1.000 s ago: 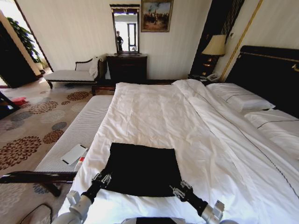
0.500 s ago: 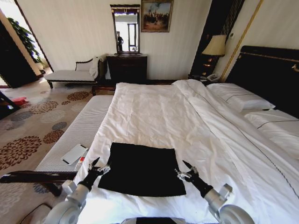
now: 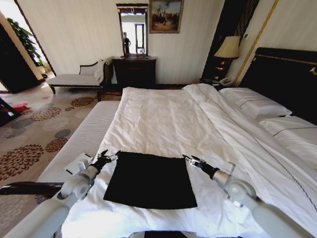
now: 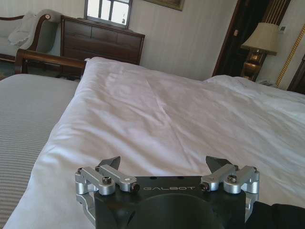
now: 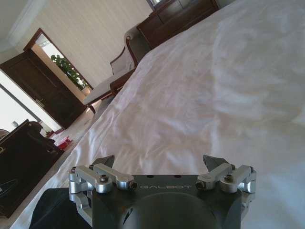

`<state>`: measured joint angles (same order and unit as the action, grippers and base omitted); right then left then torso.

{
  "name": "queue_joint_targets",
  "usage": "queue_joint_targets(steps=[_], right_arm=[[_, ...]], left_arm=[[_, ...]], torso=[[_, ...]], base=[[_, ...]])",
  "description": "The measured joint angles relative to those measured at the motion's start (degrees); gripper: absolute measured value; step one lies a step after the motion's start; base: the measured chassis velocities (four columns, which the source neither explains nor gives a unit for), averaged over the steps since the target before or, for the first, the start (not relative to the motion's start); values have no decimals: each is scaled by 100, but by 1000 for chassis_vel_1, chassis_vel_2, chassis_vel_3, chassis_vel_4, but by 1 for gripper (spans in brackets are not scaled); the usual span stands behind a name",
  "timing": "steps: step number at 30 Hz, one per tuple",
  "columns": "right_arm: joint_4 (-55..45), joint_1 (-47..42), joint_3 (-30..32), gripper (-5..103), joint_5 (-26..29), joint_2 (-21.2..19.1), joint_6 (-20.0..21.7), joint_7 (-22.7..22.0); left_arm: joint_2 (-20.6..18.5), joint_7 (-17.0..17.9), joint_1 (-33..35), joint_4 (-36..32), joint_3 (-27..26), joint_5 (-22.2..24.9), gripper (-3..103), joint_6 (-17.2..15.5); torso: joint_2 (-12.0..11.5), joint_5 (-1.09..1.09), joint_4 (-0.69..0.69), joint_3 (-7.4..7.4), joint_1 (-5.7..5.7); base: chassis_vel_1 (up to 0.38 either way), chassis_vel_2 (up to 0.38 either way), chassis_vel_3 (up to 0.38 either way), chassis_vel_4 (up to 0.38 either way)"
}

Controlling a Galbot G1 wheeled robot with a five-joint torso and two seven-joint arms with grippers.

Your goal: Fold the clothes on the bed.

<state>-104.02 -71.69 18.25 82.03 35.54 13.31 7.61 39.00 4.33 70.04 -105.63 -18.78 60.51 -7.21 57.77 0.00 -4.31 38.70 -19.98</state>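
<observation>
A black T-shirt (image 3: 150,179) lies folded into a flat rectangle on the near part of the bed (image 3: 168,119), on the white duvet, close to the bed's left edge; the left tool (image 3: 110,156) hangs just off the shirt's far-left corner, fingers spread apart and holding nothing; the right tool (image 3: 189,160) hangs just off the far-right corner, its fingers likewise apart and empty; both arms reach in from the near edge, one on each side of the shirt. In the left wrist view the left tool (image 4: 164,164) stands open above the bare duvet, with a sliver of the shirt (image 4: 279,217) beside it; in the right wrist view the right tool (image 5: 159,162) is open too, a corner of the shirt (image 5: 55,207) showing next to it. Two pillows (image 3: 260,105) lie at the right by the dark headboard (image 3: 282,74); a lamp (image 3: 228,48) stands far right; a dresser (image 3: 134,72) stands against the far wall.
</observation>
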Motion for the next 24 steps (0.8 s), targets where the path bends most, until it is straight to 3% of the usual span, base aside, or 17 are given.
queue_joint_targets(steps=[4, 14, 24], right_arm=[[581, 661, -481, 100, 198, -106, 269, 55], [992, 987, -1007, 100, 50, -116, 392, 247], [1061, 1182, -1407, 100, -83, -78, 412, 319]], left_arm=[[-72, -198, -140, 134, 176, 67, 100, -44], [-101, -425, -160, 320, 313, 72, 100, -53], [-73, -495, -2, 327, 153, 896, 99, -298]], torso=[[0, 1, 2, -1, 1], [2, 0, 0, -2, 3], [1, -2, 1, -2, 2]], base=[[0, 0, 0, 0], [0, 0, 0, 0], [0, 0, 0, 0]])
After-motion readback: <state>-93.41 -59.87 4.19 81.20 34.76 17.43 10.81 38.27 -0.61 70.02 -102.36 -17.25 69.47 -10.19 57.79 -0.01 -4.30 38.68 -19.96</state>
